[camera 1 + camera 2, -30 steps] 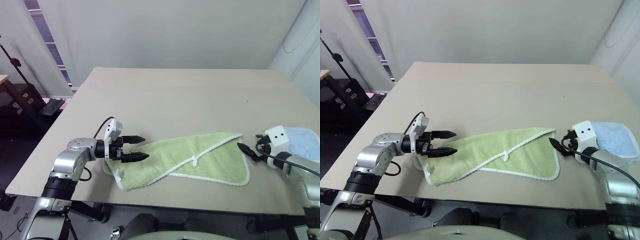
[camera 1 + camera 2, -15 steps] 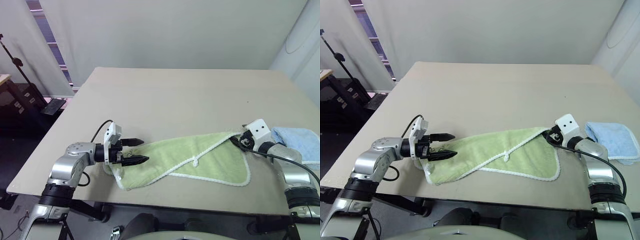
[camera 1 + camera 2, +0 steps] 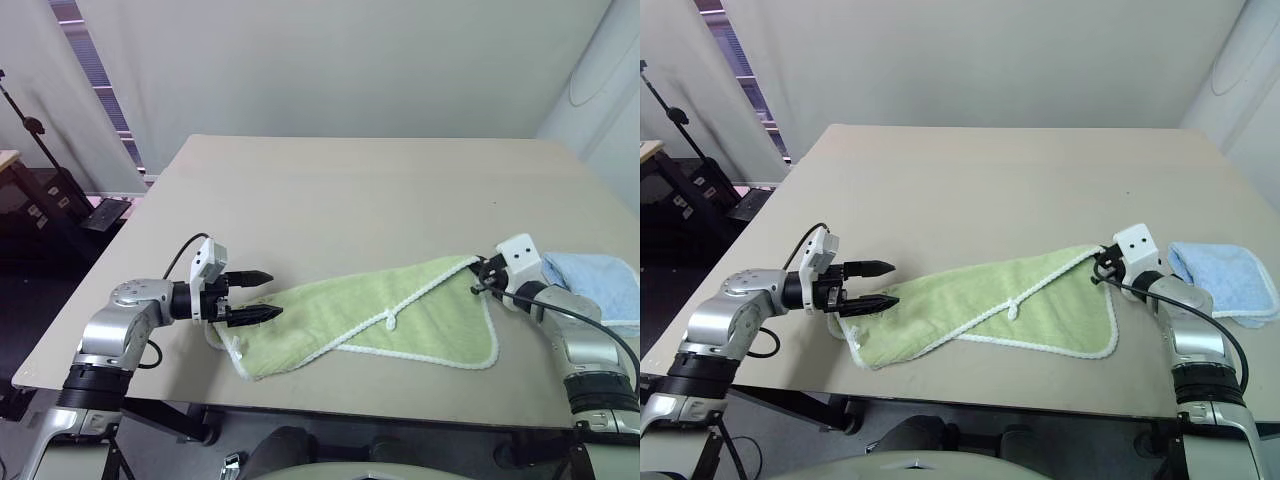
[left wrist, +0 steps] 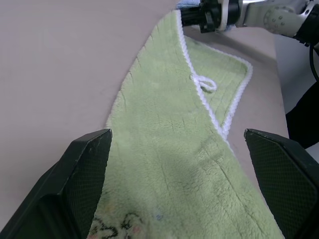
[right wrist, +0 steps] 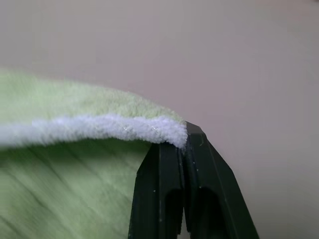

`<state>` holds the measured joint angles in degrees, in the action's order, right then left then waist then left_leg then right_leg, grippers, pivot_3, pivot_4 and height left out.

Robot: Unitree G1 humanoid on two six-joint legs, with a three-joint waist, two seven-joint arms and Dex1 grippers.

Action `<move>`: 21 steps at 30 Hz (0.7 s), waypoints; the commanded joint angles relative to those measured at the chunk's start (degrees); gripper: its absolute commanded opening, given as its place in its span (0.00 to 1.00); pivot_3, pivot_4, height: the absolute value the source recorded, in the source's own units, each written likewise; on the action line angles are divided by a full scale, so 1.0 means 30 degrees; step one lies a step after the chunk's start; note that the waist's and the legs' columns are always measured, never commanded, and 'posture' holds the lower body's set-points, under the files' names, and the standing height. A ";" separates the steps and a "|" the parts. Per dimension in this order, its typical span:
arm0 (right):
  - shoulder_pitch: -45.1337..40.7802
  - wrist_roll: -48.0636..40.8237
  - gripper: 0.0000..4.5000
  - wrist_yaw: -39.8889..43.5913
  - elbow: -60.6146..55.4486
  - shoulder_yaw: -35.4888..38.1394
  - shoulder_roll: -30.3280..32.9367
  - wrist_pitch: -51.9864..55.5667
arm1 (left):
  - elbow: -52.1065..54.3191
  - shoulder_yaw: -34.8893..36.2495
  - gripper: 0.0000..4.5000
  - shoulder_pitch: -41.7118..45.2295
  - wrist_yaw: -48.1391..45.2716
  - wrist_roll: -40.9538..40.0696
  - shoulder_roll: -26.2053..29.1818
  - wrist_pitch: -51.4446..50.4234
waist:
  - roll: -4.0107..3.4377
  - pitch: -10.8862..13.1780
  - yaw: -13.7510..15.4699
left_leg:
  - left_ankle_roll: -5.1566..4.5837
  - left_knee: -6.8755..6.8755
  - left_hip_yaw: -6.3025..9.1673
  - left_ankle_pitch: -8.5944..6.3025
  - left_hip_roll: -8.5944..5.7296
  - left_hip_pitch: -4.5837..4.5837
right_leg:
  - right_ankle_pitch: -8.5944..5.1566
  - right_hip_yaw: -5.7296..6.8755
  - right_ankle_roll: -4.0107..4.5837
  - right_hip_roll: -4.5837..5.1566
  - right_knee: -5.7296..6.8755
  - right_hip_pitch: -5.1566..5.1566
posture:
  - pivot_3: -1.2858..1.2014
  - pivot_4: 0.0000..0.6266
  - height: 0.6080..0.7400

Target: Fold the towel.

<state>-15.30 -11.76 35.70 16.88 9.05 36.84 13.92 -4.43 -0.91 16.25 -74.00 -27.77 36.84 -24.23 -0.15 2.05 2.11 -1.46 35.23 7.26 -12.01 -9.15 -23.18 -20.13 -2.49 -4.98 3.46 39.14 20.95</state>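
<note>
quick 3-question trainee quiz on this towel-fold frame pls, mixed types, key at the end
1. True or false: the right claw is shut on a corner of the towel.
2. Multiple choice: the left claw is
A. open, fingers either side of the towel's other end
B. shut on the white loop
C. resting on the blue cloth
3. Short answer: what lies on the table just beyond the right arm, apart from the towel?

Key
1. True; the right wrist view shows the white piped edge pinched at the closed fingertips.
2. A
3. A smaller folded light blue cloth.
</note>
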 commanded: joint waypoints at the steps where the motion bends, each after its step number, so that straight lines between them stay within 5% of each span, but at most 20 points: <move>1: -0.1268 -0.1147 0.01 -0.0605 -0.2294 0.0451 -0.0514 0.2534 | 0.1420 0.0002 1.00 0.0023 0.0046 0.0587 0.0033 0.1880 | 0.0000 0.0000 -0.0001 | 0.0011 0.0001 -0.0001 -0.0007 0.0000 0.0000 | 0.0000 -0.0003 0.0001 0.0000 -0.0001 -0.0001 | 0.52 0.00 1.00; 5: -0.3929 -0.1607 0.01 -0.2224 -0.1621 0.0761 -0.1661 0.4991 | 0.2415 -0.0192 1.00 0.0437 0.0405 0.0515 -0.0538 0.2544 | -0.0002 0.0003 0.0016 | 0.0026 0.0004 -0.0002 -0.0007 0.0000 -0.0001 | 0.0004 -0.0005 0.0018 0.0000 0.0000 -0.0003 | 0.52 0.00 1.00; 21: -1.1514 0.0171 0.01 -0.6987 0.3311 0.0468 -0.3536 0.5445 | 0.2676 -0.3907 1.00 0.1931 0.0140 0.4194 -0.1299 0.6519 | -0.0014 0.0011 -0.0069 | 0.0027 -0.0056 0.0003 0.0046 0.0000 -0.0021 | 0.0039 -0.0003 -0.0031 -0.0015 0.0032 0.0073 | 0.52 0.00 1.00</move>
<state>-47.71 -11.53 15.88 26.80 9.44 26.21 30.65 3.34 -11.72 20.91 -74.04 -16.95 32.88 -6.63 -0.19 2.08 1.90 -1.38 35.07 7.27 -11.87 -9.15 -23.24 -20.01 -2.50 -5.08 3.41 39.24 21.17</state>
